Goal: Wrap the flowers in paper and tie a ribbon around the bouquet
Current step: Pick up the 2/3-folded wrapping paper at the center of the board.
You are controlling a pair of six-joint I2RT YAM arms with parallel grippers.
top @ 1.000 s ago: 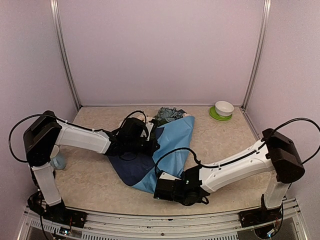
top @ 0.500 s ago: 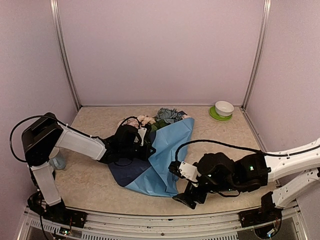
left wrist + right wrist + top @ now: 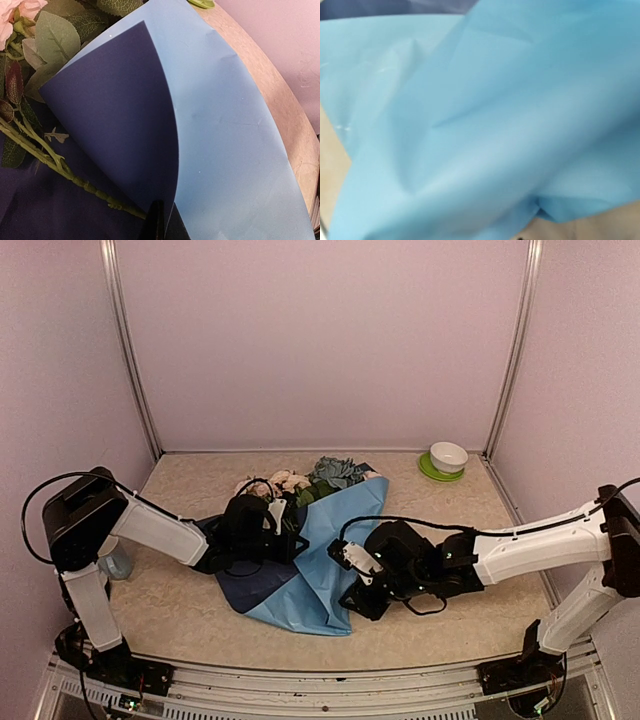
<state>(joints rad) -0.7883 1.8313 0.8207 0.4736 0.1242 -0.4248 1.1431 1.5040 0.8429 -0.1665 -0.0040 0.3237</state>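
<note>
On the bench (image 3: 450, 630) the biggest risk is the paper (image 3: 335, 530), lying mid-bench with one half curled over: it is springy and could flop open if the left gripper (image 3: 157, 223), pinched shut on its edge, slips. The right gripper (image 3: 353, 590) sits against the sheet's near edge, and I cannot tell whether it is open or closed; a careless pull there could crease or tear the sheet. The flowers (image 3: 300, 483), blooms toward the far edge, lie loose and could roll out. Count: one sheet, one bunch, one green plate (image 3: 436, 472) and one white bowl (image 3: 449, 454) at the far right corner; no ribbon in view
</note>
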